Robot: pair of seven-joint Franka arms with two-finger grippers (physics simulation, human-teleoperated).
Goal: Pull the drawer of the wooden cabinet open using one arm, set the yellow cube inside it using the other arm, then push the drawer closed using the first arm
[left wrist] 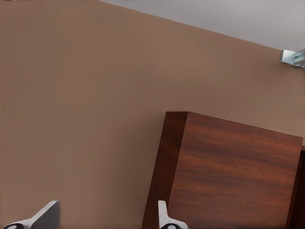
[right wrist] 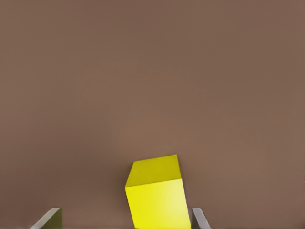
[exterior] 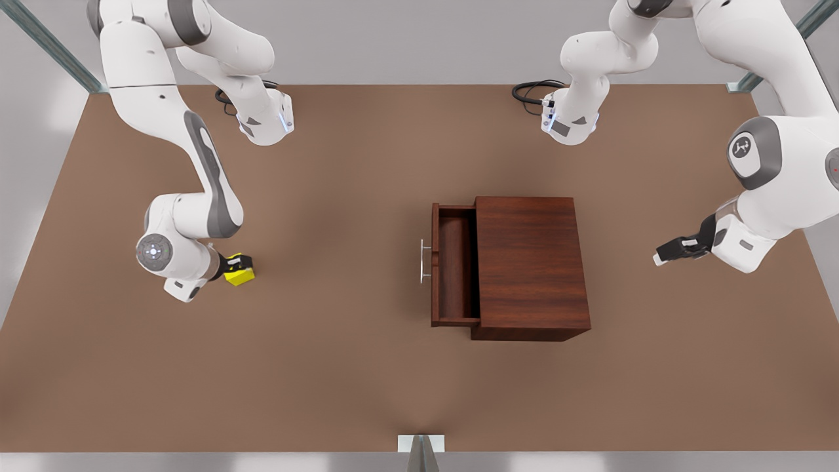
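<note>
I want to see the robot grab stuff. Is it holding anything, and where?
Can't tell yet. The right gripper is at the yellow cube, fingers on either side with a gap. The left gripper is open and empty.

Even, soft light covers the table (exterior: 341, 367); the cabinet (exterior: 531, 262) casts only a faint shadow, the drawer (exterior: 457, 265) interior is darker. No glare or blur.
</note>
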